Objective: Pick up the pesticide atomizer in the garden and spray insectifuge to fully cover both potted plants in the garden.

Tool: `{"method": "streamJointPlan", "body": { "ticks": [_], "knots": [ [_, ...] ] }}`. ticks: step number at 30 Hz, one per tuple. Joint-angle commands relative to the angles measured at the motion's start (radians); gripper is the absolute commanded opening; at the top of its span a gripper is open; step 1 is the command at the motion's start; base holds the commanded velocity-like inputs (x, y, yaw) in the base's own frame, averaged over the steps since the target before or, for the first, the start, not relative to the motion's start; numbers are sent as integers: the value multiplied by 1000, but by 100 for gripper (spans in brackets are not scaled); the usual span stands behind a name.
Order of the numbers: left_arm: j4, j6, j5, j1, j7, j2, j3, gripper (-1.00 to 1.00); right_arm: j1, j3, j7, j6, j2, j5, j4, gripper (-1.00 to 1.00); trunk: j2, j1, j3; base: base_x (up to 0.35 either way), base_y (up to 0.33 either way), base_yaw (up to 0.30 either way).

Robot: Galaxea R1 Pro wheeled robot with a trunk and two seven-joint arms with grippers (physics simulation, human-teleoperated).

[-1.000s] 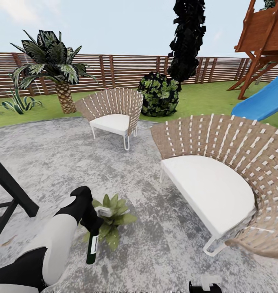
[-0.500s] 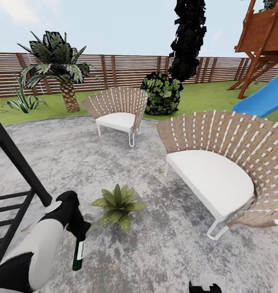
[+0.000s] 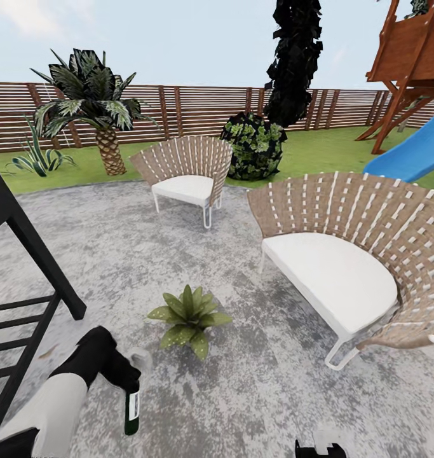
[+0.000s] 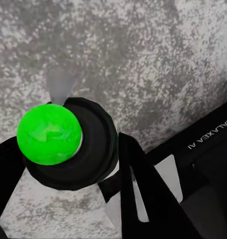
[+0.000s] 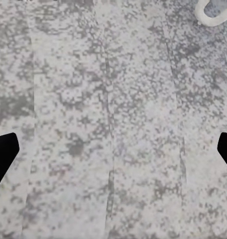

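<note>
Left gripper has the pesticide atomizer clamped and hanging over the patio, short of the potted plant.

Head view: the dark-green bottle hangs upright below the left gripper, white label facing us, whitish spray head at the top beside the fingers, low at the left over the grey stone patio. The potted plant sits on the patio near it, apart from the bottle, in front of the big woven chair; a smaller woven chair stands further back. In the left wrist view the green dot on the spray head shows between the dark fingers. In the right wrist view the right gripper is spread wide, holding nothing, with its tips at the frame edges over bare stone.
</note>
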Motion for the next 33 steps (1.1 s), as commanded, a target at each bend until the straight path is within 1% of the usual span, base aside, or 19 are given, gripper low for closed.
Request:
{"method": "streamJointPlan", "body": {
  "ticks": [1, 3, 6, 8, 9, 10, 11, 12, 13, 14, 15, 16, 19, 20, 22, 23, 24, 28, 33],
  "knots": [
    [-1, 7, 7, -2, 17, -1, 13, -100, -1, 1, -7, -1, 0, 9, 1, 100, 0, 0, -1, 193, 0, 0],
    [0, 9, 20, -6, 56, -6, 16, -100, -1, 1, -7, -1, -1, 9, 1, 100, 0, 0, -1, 273, 0, 0],
    [9, 30, 21, -12, 65, -10, 5, -100, -1, 1, -7, -1, -1, 9, 1, 100, 0, 0, -1, 315, 0, 0],
    [7, 81, 14, -33, 54, -9, -27, -100, -1, 1, -7, -1, -1, 9, 1, 100, 0, 0, -1, 327, 42, 0],
    [13, 120, 3, -78, -8, -3, -85, -100, -1, 0, -7, -1, -1, 9, 1, 100, 0, 0, -1, 330, 88, 0],
    [15, 130, -9, -106, -72, 2, -130, -100, -1, 0, -7, -1, -1, 9, 1, 100, 0, 0, -1, 331, 109, 0],
    [15, 135, -32, -132, -141, 10, -176, -100, -1, 0, -7, -1, -1, 9, 1, 100, 0, 0, -1, 331, 128, 0],
    [15, 137, -53, -150, -189, 15, -203, -100, -1, 0, -7, -1, -1, 9, 1, 100, 0, 0, -1, 331, 136, 0],
    [15, 138, -77, -168, -236, 20, -226, -100, -1, 1, -7, -2, -1, 9, 1, 100, 0, 0, -1, 331, 143, 0],
    [13, 139, -117, -197, -304, 25, -248, -100, -1, 0, -7, -2, -1, 9, 1, 100, 0, 0, -1, 331, 148, 0],
    [12, 139, -145, -215, -347, 26, -257, -100, -1, 1, -7, -1, -1, 9, 1, 100, 0, 0, -1, 331, 150, 0],
    [12, 137, -189, -243, -359, 28, -265, -100, -1, 1, -7, -1, -1, 9, 1, 100, 0, 0, -1, 331, 152, 0],
    [14, 128, -327, -311, -359, 27, -273, -100, -1, 1, -6, -2, -1, 9, 1, 100, 0, 0, -1, 328, 154, 0],
    [16, 126, -349, -322, -359, 24, -274, -100, -1, 1, -6, -2, -1, 9, 1, 100, 0, 0, -1, 318, 158, 0],
    [19, 123, -380, -337, -359, 13, -276, -100, -1, 1, -6, -2, -1, 10, 1, 100, 0, 0, -1, 312, 159, 0],
    [19, 123, -385, -340, -359, 7, -279, -100, -1, 1, -6, -2, -1, 10, 1, 100, 0, 0, -1, 303, 160, 0],
    [19, 122, -391, -343, -359, -12, -301, -100, -1, 1, -6, -2, -1, 10, 1, 100, 0, 0, -1, 269, 154, 0],
    [27, 122, -392, -351, -359, -46, -350, -100, -1, 1, -6, -2, -1, 10, 1, 100, 0, 0, -1, 188, 61, 0],
    [78, 122, -393, -352, -359, -77, -369, -100, -1, 2, -6, -1, 2, 9, 0, 100, 0, 0, 1, 44, 7, -66]
  ]
}}
